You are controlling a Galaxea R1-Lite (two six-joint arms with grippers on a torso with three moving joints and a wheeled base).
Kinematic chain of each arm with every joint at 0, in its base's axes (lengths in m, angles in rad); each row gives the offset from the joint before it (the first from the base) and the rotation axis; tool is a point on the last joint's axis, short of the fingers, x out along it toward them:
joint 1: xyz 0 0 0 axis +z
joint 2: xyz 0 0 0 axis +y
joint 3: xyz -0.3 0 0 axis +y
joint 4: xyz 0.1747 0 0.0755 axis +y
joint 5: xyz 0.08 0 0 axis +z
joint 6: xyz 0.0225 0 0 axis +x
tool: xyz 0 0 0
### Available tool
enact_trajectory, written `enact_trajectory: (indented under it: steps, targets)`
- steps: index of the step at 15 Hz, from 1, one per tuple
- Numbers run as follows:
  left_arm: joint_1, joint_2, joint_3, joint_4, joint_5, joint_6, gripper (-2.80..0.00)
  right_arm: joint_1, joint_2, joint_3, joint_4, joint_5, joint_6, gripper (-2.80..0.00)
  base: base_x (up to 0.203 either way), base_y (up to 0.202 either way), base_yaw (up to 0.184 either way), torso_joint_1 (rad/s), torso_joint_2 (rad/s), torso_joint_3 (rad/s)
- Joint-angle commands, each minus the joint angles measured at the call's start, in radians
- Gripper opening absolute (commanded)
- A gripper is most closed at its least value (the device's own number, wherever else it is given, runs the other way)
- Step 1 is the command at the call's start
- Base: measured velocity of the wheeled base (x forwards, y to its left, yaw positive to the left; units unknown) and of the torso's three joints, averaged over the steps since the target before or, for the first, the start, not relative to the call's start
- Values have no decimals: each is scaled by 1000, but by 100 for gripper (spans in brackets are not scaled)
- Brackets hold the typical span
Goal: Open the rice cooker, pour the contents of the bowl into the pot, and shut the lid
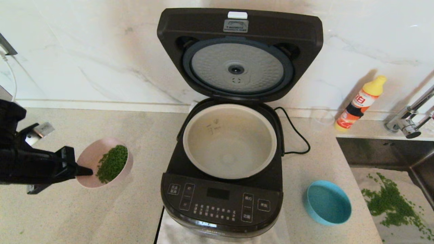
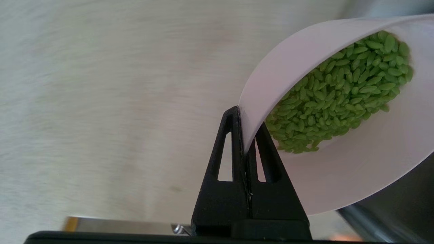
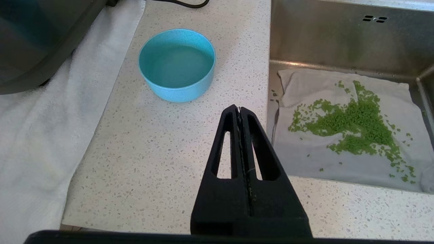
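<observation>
**A:** Left pincer (image 1: 89, 171) clamped on the near rim of the small round pale-pink bowl (image 1: 89, 157), lower left of the head view. One finger inside the wall, one outside, pressed flat together on it in the left wrist view.

**B:** Contents?

**A:** Heap of tiny bright-green grains (image 1: 113, 163) slid to the side of the bowl nearest the cooker. Bowl looks tilted and seems lifted off the speckled stone tabletop (image 1: 142, 210), though I can't be sure of the gap.

**B:** Progress?

**A:** Step one done. Glossy black hinged lid (image 1: 239, 54) stands upright at top centre, dimpled silver disc facing out. Large glossy black rice cooker (image 1: 222, 200) sits mid-frame; its round cream-beige inner pot (image 1: 230, 140) shows bare, no green in it. By my reading the pour is not begun. Left: carry the bowl over the pot, tip, shut the lid.

**B:** Arm pose?

**A:** Left arm reaches in from the left edge, pincer pointing mostly downward. Bowl is beside the cooker, apart from it.

**B:** Other arm?

**A:** Right pincer (image 3: 240, 110) closed on nothing, parked over the tabletop near a blue bowl (image 3: 177, 64).
</observation>
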Motion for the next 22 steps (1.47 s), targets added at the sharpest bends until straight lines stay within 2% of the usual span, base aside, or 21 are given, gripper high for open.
enact_trajectory:
  steps: [1,3,10,11,14,22]
  targets:
    - [-87,-66,-140,101,-2,-22,-280,0,1,0,0,0,0,-280,0,0,0,0,0,0]
    - [-145,-71,-229,175,-1,-42,-280,0,2,0,0,0,-1,-280,0,0,0,0,0,0]
    - [-347,-48,-437,287,10,-103,-280,0,2,0,0,0,0,-280,0,0,0,0,0,0]
    - [-379,-36,-457,298,24,-107,-280,0,2,0,0,0,-1,-280,0,0,0,0,0,0]
    - [-484,11,-495,300,132,-110,-280,0,2,0,0,0,1,-280,0,0,0,0,0,0]
    - [-669,121,-595,292,279,-161,-280,0,0,0,0,0,0,-280,0,0,0,0,0,0]
